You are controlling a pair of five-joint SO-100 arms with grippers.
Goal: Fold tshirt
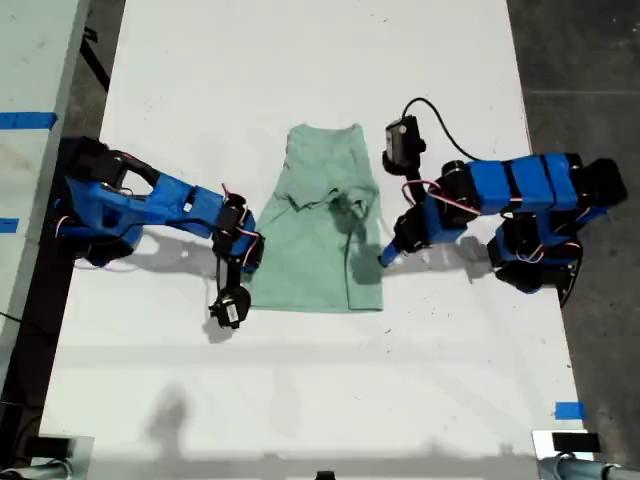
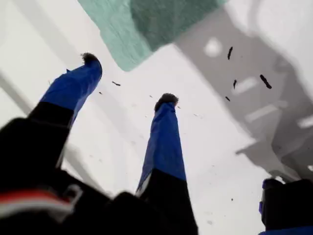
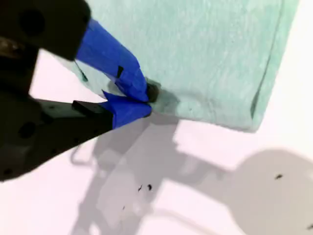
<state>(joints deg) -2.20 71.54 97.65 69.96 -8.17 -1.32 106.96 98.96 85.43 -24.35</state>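
The pale green tshirt (image 1: 320,250) lies on the white table (image 1: 300,60), partly folded, with a rumpled fold across its middle. My second gripper (image 1: 385,258) comes in from the exterior view's right and is at the tshirt's side hem. In the second wrist view it (image 3: 149,100) is shut, pinching the edge of the tshirt (image 3: 205,49) close to a corner. My first gripper (image 1: 228,305) is at the exterior view's left, beside the tshirt's near corner. It (image 2: 128,78) stands open over bare table, with nothing between its fingers, and the corner of the tshirt (image 2: 146,24) lies just beyond them.
Blue tape marks (image 1: 570,410) sit near the table's front corner at the exterior view's right. A grey side surface with blue tape (image 1: 25,120) borders the exterior view's left. Small dark specks (image 2: 264,81) dot the table. Dark floor shows beyond the table's edges.
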